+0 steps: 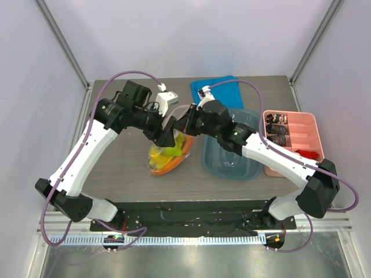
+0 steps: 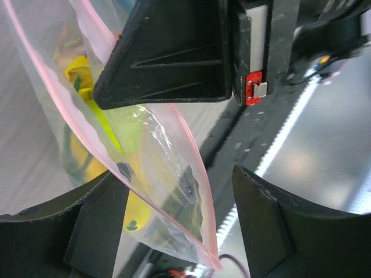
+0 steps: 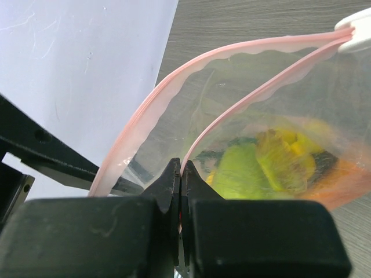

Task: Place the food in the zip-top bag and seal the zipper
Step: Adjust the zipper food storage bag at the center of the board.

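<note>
the bag (image 1: 169, 157) sits at the middle of the table (image 1: 116, 168), at 9 o'clock of the tub (image 1: 232, 153), with the food (image 3: 272, 162) already inside. the right gripper (image 3: 181, 174), reaching in from 3 o'clock, is pressed together on one lip of the zipper (image 3: 255, 92), likely to hold the mouth up and taut; the slider (image 3: 352, 26) sits toward 2 o'clock in its view. the left gripper (image 2: 179, 220), in from 10 o'clock, is spread with the pink edge between its fingers (image 2: 81, 231), so i judge sealing is not yet done.
</note>
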